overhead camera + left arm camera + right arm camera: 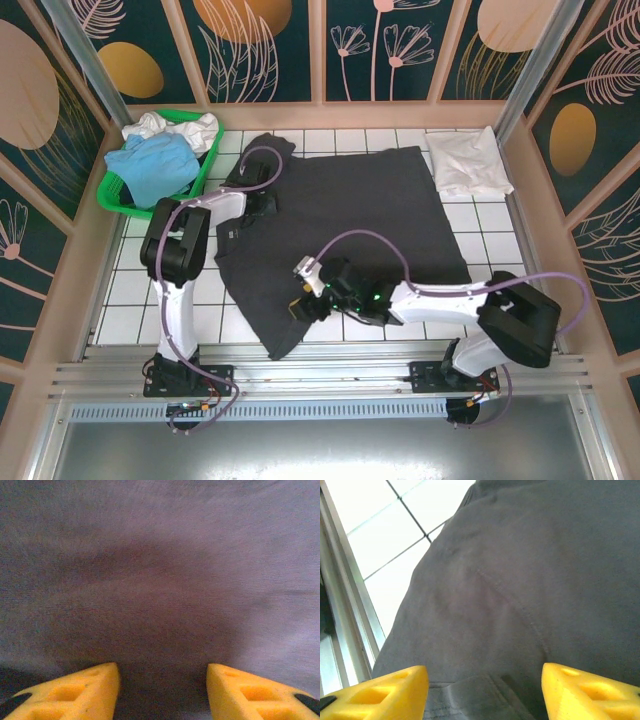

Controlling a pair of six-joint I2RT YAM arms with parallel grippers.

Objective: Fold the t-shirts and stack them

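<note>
The top camera looks steeply down from the near edge over the whole table [125, 295]. Both wrist cameras sit close above the dark t-shirt [370, 205], which all views share; the left view is blurred, perhaps nearly touching.

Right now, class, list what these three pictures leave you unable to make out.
Top view: how many t-shirts the green basket holds; they overlap.
Top view: near hem of the dark t-shirt, under the right arm.
Left wrist view: which shirt part faces the left hand; close, blurred.
</note>
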